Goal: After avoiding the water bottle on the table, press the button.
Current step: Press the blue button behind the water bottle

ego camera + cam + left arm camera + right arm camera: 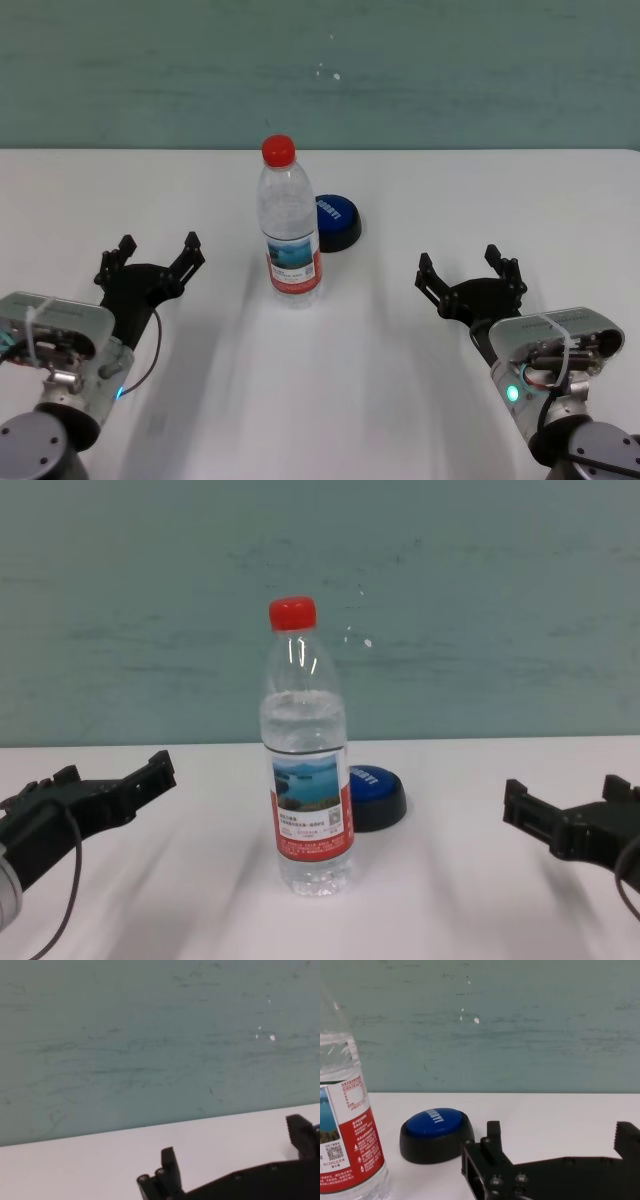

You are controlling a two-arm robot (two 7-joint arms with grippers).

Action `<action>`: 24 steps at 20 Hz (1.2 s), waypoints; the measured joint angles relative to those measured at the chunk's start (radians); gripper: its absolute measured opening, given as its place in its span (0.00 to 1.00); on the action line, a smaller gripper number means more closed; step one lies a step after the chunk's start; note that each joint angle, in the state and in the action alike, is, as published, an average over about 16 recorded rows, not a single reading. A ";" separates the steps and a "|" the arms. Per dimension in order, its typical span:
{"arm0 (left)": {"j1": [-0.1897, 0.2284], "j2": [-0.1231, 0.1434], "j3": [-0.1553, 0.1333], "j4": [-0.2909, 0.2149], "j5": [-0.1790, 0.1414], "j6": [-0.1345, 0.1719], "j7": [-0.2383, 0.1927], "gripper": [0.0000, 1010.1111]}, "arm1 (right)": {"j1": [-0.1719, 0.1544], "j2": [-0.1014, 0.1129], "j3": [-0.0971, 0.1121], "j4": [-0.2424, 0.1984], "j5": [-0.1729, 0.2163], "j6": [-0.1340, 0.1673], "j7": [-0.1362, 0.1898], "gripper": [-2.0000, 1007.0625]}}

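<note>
Button (338,222) sits just behind the bottle (290,225); the spread-fingered left hand, not the right (470,272), could topple it reaching straight in.

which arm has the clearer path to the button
The right. The button sits behind and to the right of the water bottle, so the open right gripper has a clear line to it. The left gripper would have to go round the bottle.
</note>
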 joint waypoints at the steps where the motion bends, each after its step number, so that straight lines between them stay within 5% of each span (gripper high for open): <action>1: 0.000 0.000 0.000 0.000 0.000 0.000 0.000 0.99 | 0.000 0.000 0.000 0.000 0.000 0.000 0.000 1.00; 24: 0.000 0.000 0.000 0.000 0.000 0.000 0.000 0.99 | 0.000 0.000 0.000 0.000 0.000 0.000 0.000 1.00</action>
